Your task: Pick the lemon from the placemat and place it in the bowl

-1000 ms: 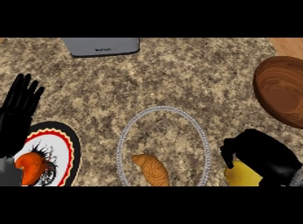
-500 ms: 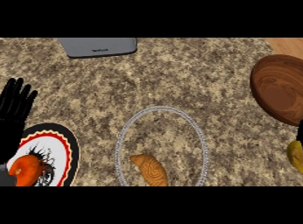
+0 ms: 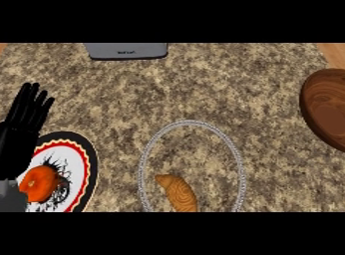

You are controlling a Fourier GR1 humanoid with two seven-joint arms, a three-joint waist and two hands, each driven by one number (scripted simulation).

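Note:
A brown wooden bowl (image 3: pixel 337 112) sits at the right edge of the speckled counter, part of it cut off by the view, and nothing shows inside it. Neither the lemon nor my right hand is in view. At the left edge my left hand (image 3: pixel 17 134) rests open with its fingers straight and pointing up. It stands just beside a round white placemat (image 3: pixel 76 169) with a red and black border. On that mat lies an orange-red fruit (image 3: pixel 39 182), partly behind my left forearm.
A clear glass plate (image 3: pixel 194 123) lies at the lower middle with a brown croissant (image 3: pixel 179 193) on it. A grey appliance (image 3: pixel 126 50) stands at the counter's far edge. Wooden floor shows beyond the counter's top corners.
My right hand, curled round the yellow lemon, moved right from the lower right and out of the view. The left hand stayed put.

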